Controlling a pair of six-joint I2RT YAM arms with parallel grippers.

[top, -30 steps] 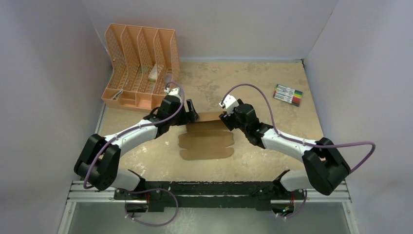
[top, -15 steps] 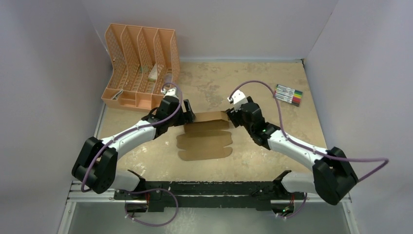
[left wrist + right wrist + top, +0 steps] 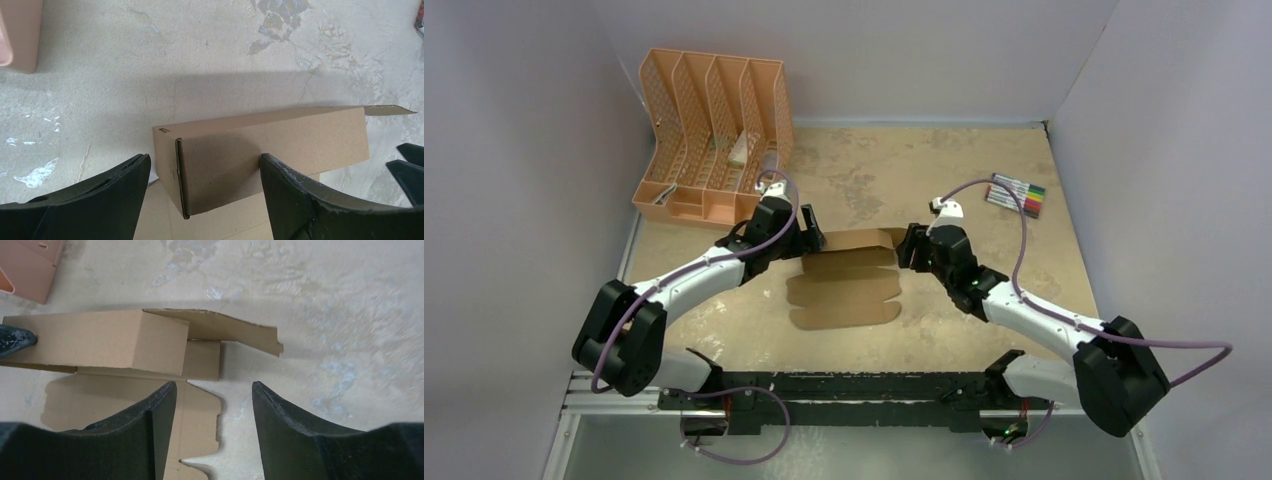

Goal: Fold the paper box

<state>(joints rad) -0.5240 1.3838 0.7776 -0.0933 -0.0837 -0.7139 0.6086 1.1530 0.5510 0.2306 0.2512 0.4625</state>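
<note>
The paper box [image 3: 846,296] is a brown cardboard sheet lying flat mid-table with scalloped flaps. Its far strip [image 3: 856,240] is folded up into a long hollow section. My left gripper [image 3: 813,240] is open, and its jaws straddle the left end of that raised section [image 3: 270,140]. My right gripper [image 3: 908,249] is open and empty just off the box's right end. In the right wrist view my right gripper [image 3: 214,386] has one finger over the flat sheet's edge [image 3: 200,405] and the other over bare table. A loose end flap [image 3: 225,330] sticks out to the right.
A peach-orange slotted organizer [image 3: 709,135] stands at the back left, close behind my left arm. A pack of coloured markers [image 3: 1016,195] lies at the back right. White walls enclose the table on three sides.
My right gripper has moved slightly nearer, still just off the box's right end. The folded strip stays raised. My left gripper has hardly moved.
</note>
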